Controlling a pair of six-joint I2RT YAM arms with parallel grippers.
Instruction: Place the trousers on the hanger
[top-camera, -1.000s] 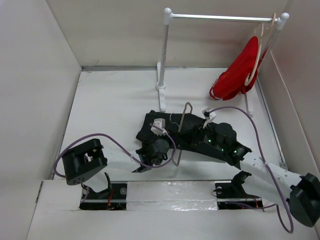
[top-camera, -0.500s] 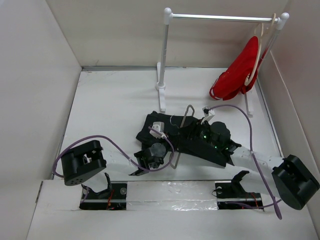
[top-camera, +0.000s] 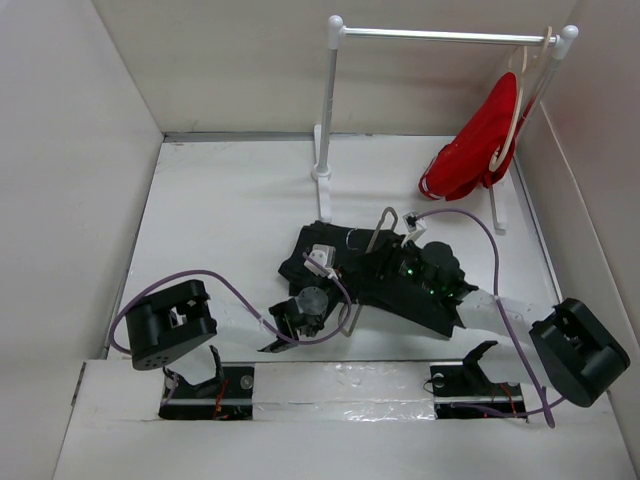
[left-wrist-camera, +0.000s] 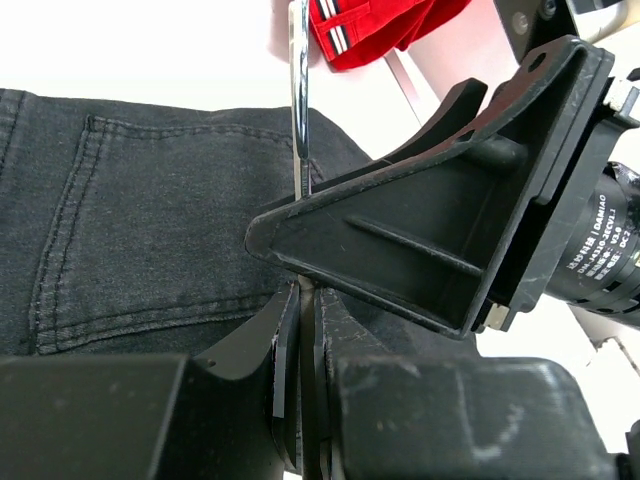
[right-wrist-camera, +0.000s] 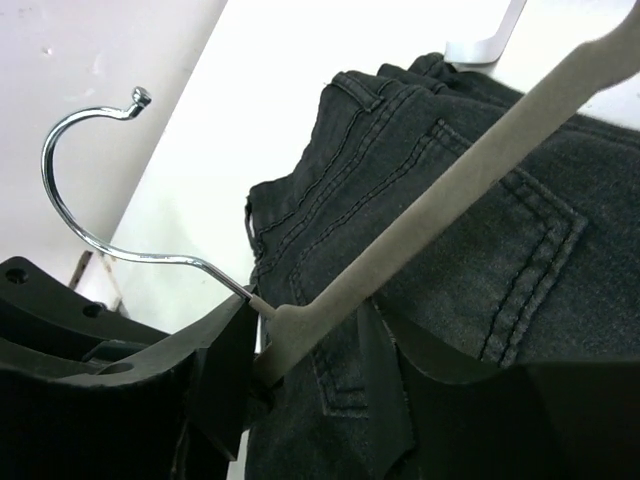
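The black trousers (top-camera: 300, 250) lie crumpled at the table's centre, with both grippers working over them. The thin pale grey hanger (top-camera: 370, 240) stands tilted on top of them, hook uppermost. My left gripper (top-camera: 340, 296) (left-wrist-camera: 303, 300) is shut on a thin part of the hanger (left-wrist-camera: 298, 100), low on its frame. My right gripper (top-camera: 388, 256) (right-wrist-camera: 305, 370) stands open around the neck of the hanger (right-wrist-camera: 450, 180). One finger touches the neck just below the chrome hook (right-wrist-camera: 135, 98), and trousers (right-wrist-camera: 480, 260) cloth shows in the gap before the other.
A white clothes rack (top-camera: 330, 120) stands at the back. A red garment (top-camera: 480, 140) hangs on a beige hanger at the right end of its rail. White walls close in the table on the left, back and right.
The right arm's elbow has swung in toward the table's centre and its jaws have narrowed. The hanger's hook has shifted up and right. The left gripper keeps its hold.
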